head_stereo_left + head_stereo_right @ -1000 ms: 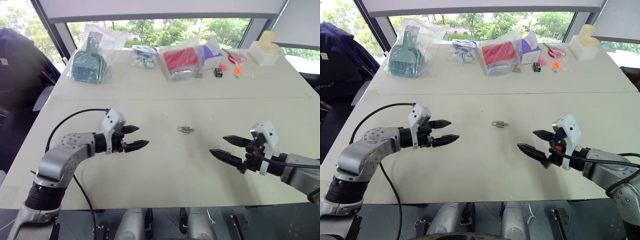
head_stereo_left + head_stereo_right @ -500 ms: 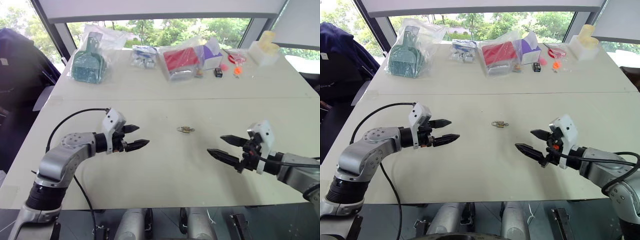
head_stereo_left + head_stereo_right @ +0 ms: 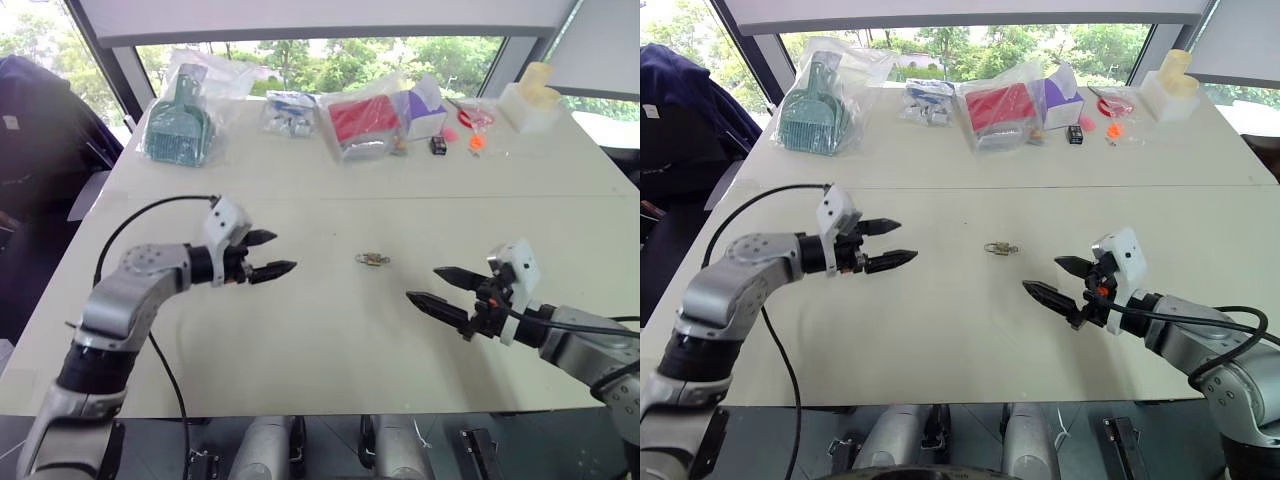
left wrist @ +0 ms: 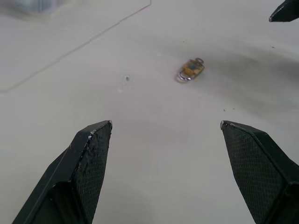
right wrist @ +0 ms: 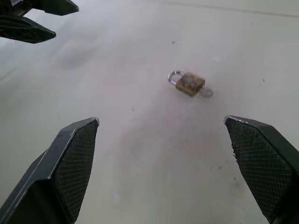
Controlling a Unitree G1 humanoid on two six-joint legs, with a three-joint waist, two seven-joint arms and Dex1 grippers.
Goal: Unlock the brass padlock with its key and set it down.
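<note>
The brass padlock (image 3: 371, 260) lies flat on the white table (image 3: 330, 340), its thin silvery shackle closed. A small metal ring (image 5: 206, 92) sits at its bottom end; the key itself I cannot make out. My left gripper (image 3: 280, 252) hovers open to the padlock's left, pointing toward it with nothing between its fingers. To the right of the padlock and slightly nearer me, my right gripper (image 3: 424, 284) is wide open and empty, also aimed at the lock. The padlock (image 4: 190, 70) lies well ahead of the left gripper, and the padlock (image 5: 189, 83) lies ahead of the right gripper too.
Along the table's far edge stand a bagged teal dustpan (image 3: 178, 125), a bagged red packet (image 3: 362, 120), a purple box (image 3: 425, 110), a small black box (image 3: 437, 145) and a white foam block (image 3: 528, 100). A seam (image 3: 450, 197) crosses the table behind the padlock.
My left gripper has lifted and moved a little farther out over the table, still open. The right gripper has moved a little left, toward the padlock, and the padlock has stayed where it was.
</note>
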